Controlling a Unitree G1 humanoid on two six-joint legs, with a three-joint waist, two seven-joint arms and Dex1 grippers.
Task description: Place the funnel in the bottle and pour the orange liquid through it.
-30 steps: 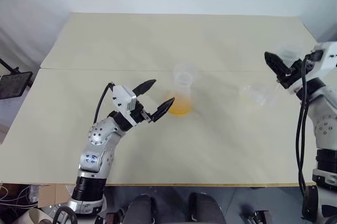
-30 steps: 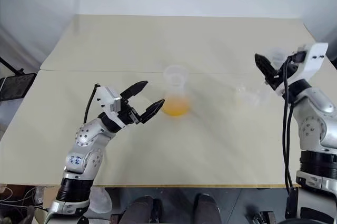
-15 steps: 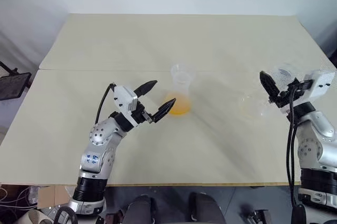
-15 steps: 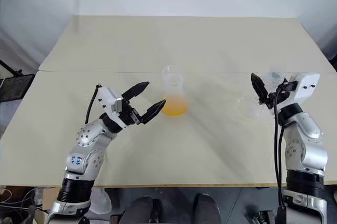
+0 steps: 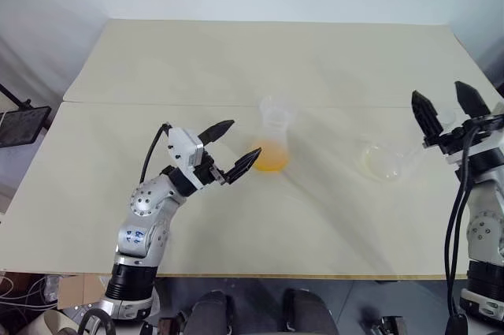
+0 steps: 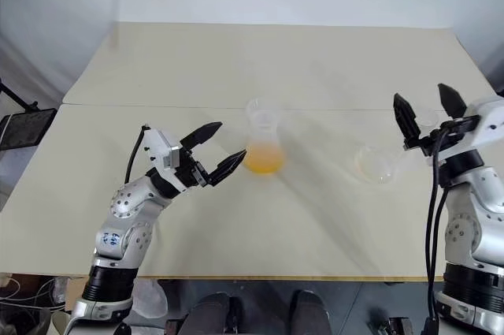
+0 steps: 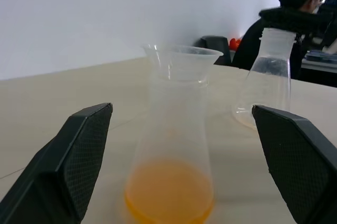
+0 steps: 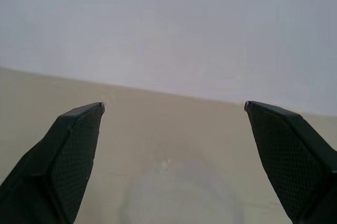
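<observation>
Both arms reach forward, left tool [image 5: 231, 148] and right tool [image 5: 450, 102] spread wide, holding nothing.

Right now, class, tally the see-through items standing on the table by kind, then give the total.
Bottles: 2 (the bottle holding the orange liquid, and an empty bottle)
Funnels: 1 (the funnel, sitting in the neck of the bottle that holds the liquid)
Total: 3

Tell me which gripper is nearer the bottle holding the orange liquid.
Left. The left gripper sits open right beside the bottle; the right gripper is open far across the table, by the empty flask.
</observation>
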